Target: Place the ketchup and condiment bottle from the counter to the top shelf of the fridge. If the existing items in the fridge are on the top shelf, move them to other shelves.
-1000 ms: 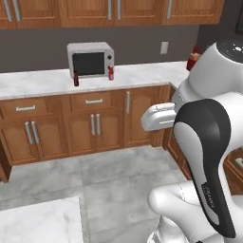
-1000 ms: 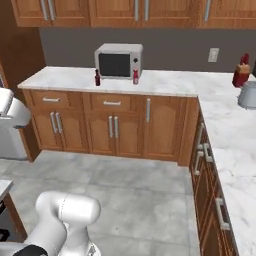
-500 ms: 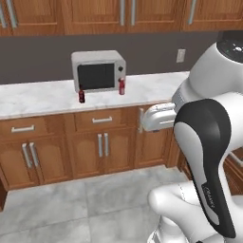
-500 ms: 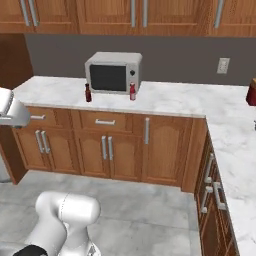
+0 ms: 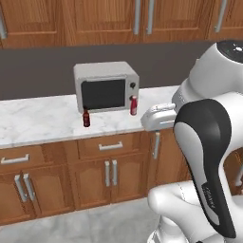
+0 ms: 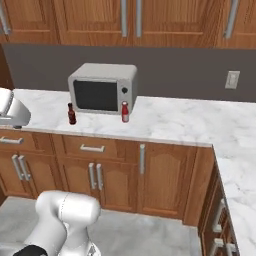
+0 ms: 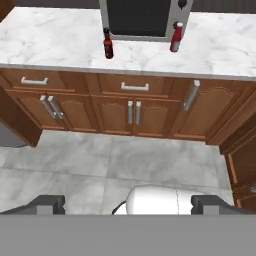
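1. Kitchen setting: a white-grey marbled counter (image 5: 42, 124) runs across the middle of the left base view, over brown wooden cabinets (image 5: 95, 178) with metal handles; further brown cabinets (image 5: 104, 19) line the top edge above a dark wall.
2. Microwave (image 5: 105, 87): a grey box with a dark door, standing on the counter at centre frame in the left base view and at upper left of centre in the right base view (image 6: 102, 88).
3. Condiment bottle (image 5: 86, 118): small, dark, black-capped, upright on the counter just in front of the microwave's lower left corner; in the right base view (image 6: 72, 114) it sits left of centre, and in the hand view (image 7: 108, 44) near the top edge.
4. Ketchup (image 5: 134, 105): bright red with a white cap, upright just in front of the microwave's lower right corner, well apart from the condiment bottle; seen also in the right base view (image 6: 125, 112) and at top right of centre in the hand view (image 7: 176, 37).
5. Gripper (image 7: 129, 204): its two dark fingertips (image 7: 47, 203) appear at the lower left and lower right of the hand view, spread fully wide with nothing between them, above grey floor tiles (image 7: 115, 165) and well apart from both bottles.
6. Wall outlet (image 6: 232, 79): a pale plate at the right of the right base view.
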You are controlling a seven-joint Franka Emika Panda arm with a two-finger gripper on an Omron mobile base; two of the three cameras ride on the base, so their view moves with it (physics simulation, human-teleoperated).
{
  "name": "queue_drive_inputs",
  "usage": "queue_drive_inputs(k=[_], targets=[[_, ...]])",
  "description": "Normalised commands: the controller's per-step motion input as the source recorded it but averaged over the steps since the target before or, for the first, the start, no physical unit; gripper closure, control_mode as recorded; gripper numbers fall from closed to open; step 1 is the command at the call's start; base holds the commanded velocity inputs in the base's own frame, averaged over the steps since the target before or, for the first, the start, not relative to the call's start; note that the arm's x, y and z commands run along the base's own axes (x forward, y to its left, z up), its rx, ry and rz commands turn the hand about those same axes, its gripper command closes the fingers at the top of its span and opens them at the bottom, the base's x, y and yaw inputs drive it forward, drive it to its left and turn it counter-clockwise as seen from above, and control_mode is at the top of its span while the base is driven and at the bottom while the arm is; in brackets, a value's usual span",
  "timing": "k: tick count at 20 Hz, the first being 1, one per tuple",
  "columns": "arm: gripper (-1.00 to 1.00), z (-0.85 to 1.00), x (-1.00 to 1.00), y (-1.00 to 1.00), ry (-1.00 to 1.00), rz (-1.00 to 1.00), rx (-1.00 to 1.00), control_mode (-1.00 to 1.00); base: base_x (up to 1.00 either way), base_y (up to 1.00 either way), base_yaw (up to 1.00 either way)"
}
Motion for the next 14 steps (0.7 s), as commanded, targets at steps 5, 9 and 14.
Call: queue_drive_inputs(k=[5, 9, 14], targets=[[-1.00, 0.00, 0.00, 0.00, 0.00, 0.00, 0.00, 1.00, 1.00, 0.38, 0.00], [-1.00, 0.00, 0.00, 0.00, 0.00, 0.00, 0.00, 1.00, 0.87, 0.57, 0.00], [-1.00, 0.00, 0.00, 0.00, 0.00, 0.00, 0.00, 1.00, 0.35, 0.41, 0.00]])
